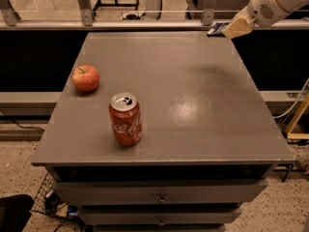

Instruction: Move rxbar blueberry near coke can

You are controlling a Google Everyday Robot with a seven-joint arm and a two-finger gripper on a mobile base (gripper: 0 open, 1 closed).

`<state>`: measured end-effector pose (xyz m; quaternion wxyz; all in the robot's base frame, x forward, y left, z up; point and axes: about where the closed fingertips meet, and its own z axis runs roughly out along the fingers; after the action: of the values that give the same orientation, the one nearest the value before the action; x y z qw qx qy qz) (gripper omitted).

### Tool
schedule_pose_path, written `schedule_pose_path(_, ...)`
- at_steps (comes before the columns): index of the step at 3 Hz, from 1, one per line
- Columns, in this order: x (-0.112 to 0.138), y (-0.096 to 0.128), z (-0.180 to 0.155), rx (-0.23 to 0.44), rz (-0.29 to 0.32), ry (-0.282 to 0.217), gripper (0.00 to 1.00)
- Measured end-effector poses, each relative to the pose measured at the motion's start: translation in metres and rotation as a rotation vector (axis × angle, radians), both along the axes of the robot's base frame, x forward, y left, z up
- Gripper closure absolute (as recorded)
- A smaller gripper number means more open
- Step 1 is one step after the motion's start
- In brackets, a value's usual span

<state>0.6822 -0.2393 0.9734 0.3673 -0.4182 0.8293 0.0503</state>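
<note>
Camera view: gripper above the far right corner of the table, fingers clamped on rxbar blueberry, which is held clear of the surface, apparently for carrying. Upright coke can at front left, well apart; apple beyond it.

A red apple with a short stem sits near the left edge of the grey bench, well toward the far side. A pale patch of glare lies on the bench top right of centre. Under the top, two drawer fronts each carry a small knob. Behind the bench runs a metal rail with upright posts. On the speckled floor at lower left lie a black object and tangled cables. A wooden leg leans at the right edge. The claw hangs over the bench's far right corner.
</note>
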Motion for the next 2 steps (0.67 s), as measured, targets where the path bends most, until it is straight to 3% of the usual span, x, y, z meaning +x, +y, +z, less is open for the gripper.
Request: schedule_pose_path(2, -0.071, -0.002, 0.026, 0.032, 0.02, -0.049, 1.0)
